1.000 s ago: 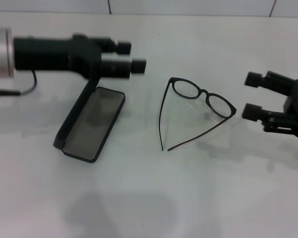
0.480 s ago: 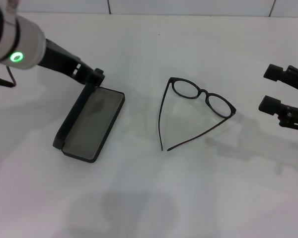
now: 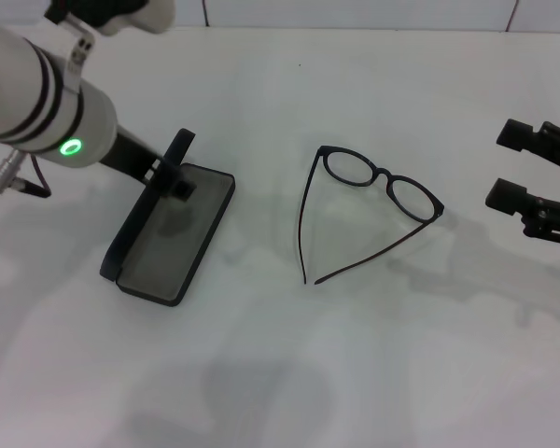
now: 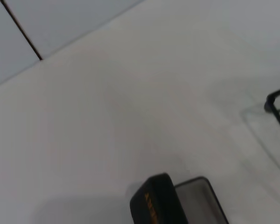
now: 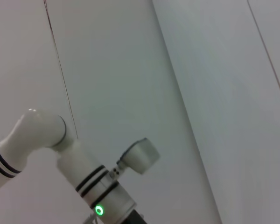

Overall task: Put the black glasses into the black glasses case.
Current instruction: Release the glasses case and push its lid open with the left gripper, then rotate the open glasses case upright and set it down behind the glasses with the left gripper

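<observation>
The black glasses (image 3: pixel 381 182) lie unfolded on the white table at centre, lenses at the far side, temple arms pointing toward me. One corner of the frame shows in the left wrist view (image 4: pixel 276 103). The black glasses case (image 3: pixel 173 235) lies open to their left, grey lining up, lid standing along its left side. The lid's orange lettering shows in the left wrist view (image 4: pixel 151 206). My left gripper (image 3: pixel 175 168) is at the case's far end, by the lid. My right gripper (image 3: pixel 509 166) is open and empty, right of the glasses.
The white left arm (image 3: pixel 47 107) with a green light reaches over the table's far left; it also shows in the right wrist view (image 5: pixel 91 186). A tiled wall (image 3: pixel 355 11) borders the table's far edge.
My left arm has swung round, bringing its gripper down to the case's far end. My right gripper drew back to the right a second ago and has held still since.
</observation>
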You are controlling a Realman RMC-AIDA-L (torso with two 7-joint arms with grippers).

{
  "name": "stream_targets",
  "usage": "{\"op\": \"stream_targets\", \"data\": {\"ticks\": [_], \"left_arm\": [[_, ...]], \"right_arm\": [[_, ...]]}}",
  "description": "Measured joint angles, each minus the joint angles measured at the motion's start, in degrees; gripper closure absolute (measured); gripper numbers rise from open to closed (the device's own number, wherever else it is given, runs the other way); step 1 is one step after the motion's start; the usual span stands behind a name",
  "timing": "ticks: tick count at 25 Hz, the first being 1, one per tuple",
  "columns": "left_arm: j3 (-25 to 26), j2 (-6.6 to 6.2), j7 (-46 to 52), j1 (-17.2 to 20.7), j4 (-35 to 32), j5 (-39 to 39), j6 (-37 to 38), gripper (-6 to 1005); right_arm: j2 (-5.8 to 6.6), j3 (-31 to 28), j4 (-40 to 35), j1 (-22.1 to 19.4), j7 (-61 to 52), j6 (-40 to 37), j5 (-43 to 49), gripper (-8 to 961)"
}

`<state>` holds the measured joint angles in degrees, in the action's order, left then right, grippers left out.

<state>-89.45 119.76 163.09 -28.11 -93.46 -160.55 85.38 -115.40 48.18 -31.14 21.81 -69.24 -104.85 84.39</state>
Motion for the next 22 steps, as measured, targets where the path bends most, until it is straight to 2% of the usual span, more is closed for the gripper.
{"op": "stream_targets", "data": {"ticks": [6,13,18,22], "left_arm": [[0.1,-0.22,-0.2,-2.3,7.2,-0.9,-0.9,405],[-0.2,-0.17,-0.7,-3.4,10.4,-1.7,-1.1,502],[-0.7,-0.17,-1.5,-3.1,9.9,-1.7,-1.0,686],[-1.9,-0.14,-1.7,-3.0,9.5,-1.7,-1.0,763]], "right_arm": [[-0.06,0.0,0.2,0.0,0.1,0.1,0.2,69],[-0.02,0.0,2.1,0.0,1.4,-0.2,0.1,69],[0.0,0.0,2.2,-0.4,1.4,-0.4,0.1,68],[-0.02,0.0,2.2,-0.8,1.4,-0.4,0.1,68]]}}
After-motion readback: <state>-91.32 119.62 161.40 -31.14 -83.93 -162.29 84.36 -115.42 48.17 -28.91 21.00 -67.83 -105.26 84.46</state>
